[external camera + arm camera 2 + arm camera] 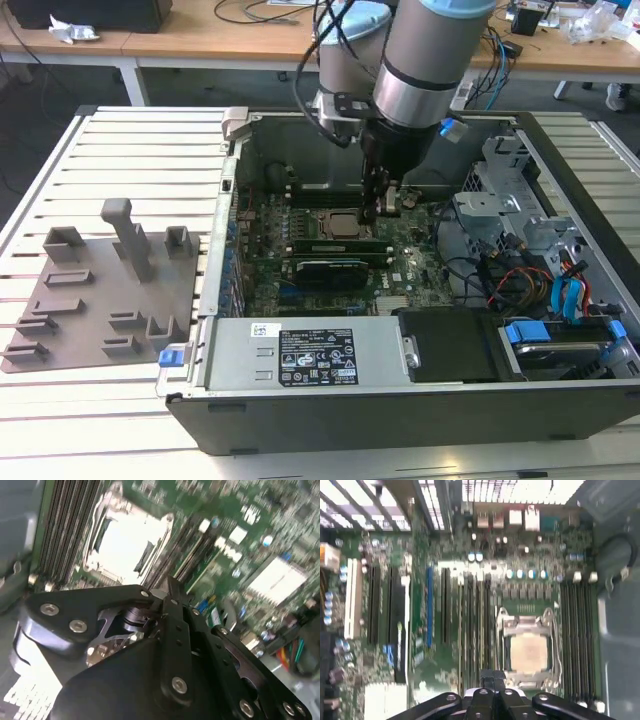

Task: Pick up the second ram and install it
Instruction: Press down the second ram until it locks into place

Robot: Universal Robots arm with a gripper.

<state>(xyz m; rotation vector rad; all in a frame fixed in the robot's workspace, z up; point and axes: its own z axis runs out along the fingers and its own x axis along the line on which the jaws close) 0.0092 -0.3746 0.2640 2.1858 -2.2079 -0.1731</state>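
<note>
The gripper (377, 215) is seen with fingers drawn together, nothing discernibly held, poised above the exterior view's right end of the ram (335, 243), which is laid crosswise just beside the socket (340, 222).

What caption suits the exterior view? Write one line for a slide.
Robot arm's gripper reaches into the open computer case, beside the processor socket.

I read this as an electronics lab. An opened computer case (400, 300) sits on a slatted white bench (130, 160) directly under my arm, and beyond the arm wooden desks (200, 40) carry loose cables (500, 50).
</note>
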